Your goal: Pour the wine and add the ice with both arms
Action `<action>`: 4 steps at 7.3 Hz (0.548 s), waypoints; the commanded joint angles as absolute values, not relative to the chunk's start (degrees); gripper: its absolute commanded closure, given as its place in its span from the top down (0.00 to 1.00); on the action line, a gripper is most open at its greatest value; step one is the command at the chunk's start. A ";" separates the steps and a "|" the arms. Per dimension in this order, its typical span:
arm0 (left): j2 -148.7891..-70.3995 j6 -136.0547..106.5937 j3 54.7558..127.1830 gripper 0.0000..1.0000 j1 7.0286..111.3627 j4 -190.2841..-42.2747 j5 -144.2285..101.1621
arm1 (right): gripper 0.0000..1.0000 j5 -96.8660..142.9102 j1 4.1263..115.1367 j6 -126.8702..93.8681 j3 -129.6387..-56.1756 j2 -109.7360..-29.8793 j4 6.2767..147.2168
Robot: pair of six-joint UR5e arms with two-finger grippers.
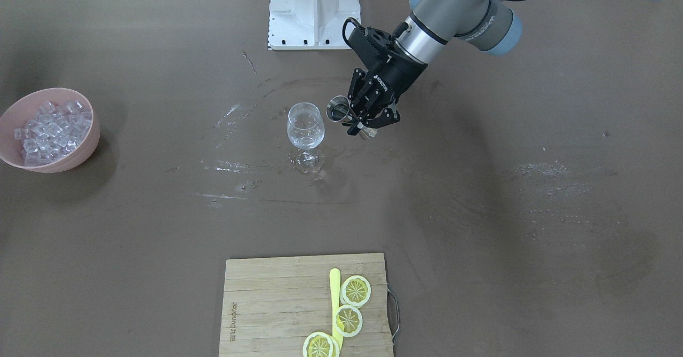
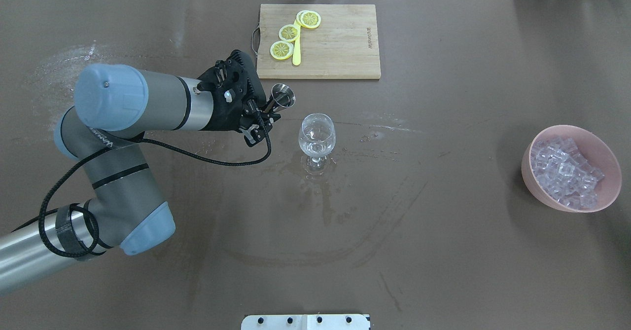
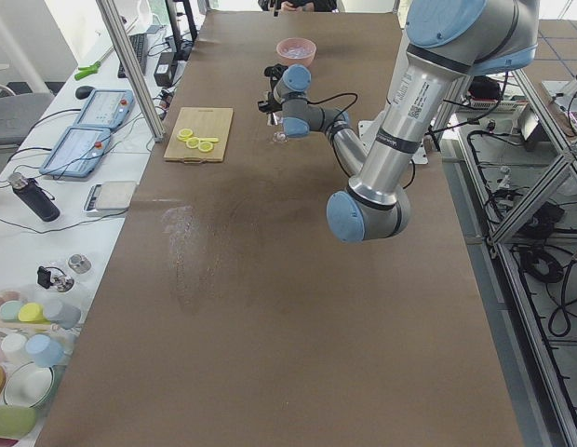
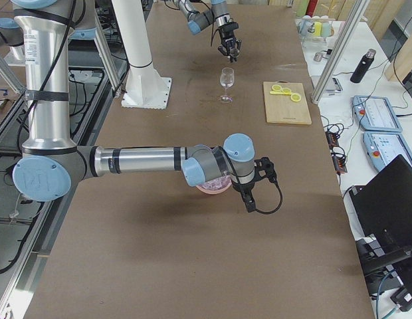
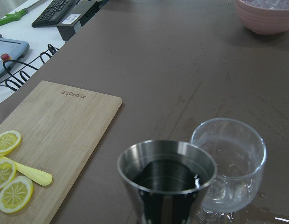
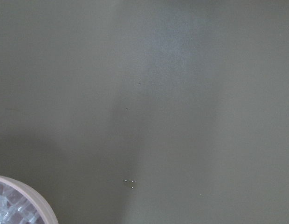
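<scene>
You have the wine glass (image 2: pixel 317 135) just beside the jigger (image 2: pixel 283 95) in the left gripper (image 2: pixel 267 109). The cutting board (image 2: pixel 340 49) stands near, beyond the tool. The table (image 2: pixel 443 123) is bare from the glass to the bowl (image 2: pixel 535 189).

Long table (image 2: pixel 443 271) under a matte brown cover, scuffed and streaked with pale dried marks, evenly lit from above with only soft shadows. Along one side a white bench (image 3: pixel 46 233) crowded with two blue-edged tablets (image 3: pixel 79 149), a keyboard (image 3: pixel 140 51), a dark bottle (image 3: pixel 33 200), a small scale (image 3: pixel 114 196) and pastel cups (image 3: pixel 33 321), with slanted aluminium posts (image 3: pixel 130 74) rising at its edge. On the other side grey floor (image 3: pixel 558 372) crossed by metal rails (image 3: pixel 540 102) and loose black cables (image 3: pixel 549 270).
</scene>
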State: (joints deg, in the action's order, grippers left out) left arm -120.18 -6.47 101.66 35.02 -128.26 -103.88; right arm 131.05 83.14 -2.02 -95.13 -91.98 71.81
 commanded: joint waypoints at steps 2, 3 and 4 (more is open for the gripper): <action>-121.02 -3.97 102.91 0.00 33.75 -123.24 -103.62 | 1.00 131.22 83.14 -2.02 -95.10 -92.02 71.81; -121.20 -3.69 104.05 0.00 33.40 -120.61 -103.54 | 1.00 131.22 83.23 -2.02 -95.10 -92.11 71.81; -121.90 -3.60 105.02 0.00 32.96 -117.98 -103.54 | 1.00 131.22 83.15 -2.02 -95.10 -92.11 71.81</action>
State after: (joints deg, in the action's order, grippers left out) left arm -121.26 -4.01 103.81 33.45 -121.11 -103.58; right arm 131.21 83.17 -2.02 -95.10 -92.08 71.81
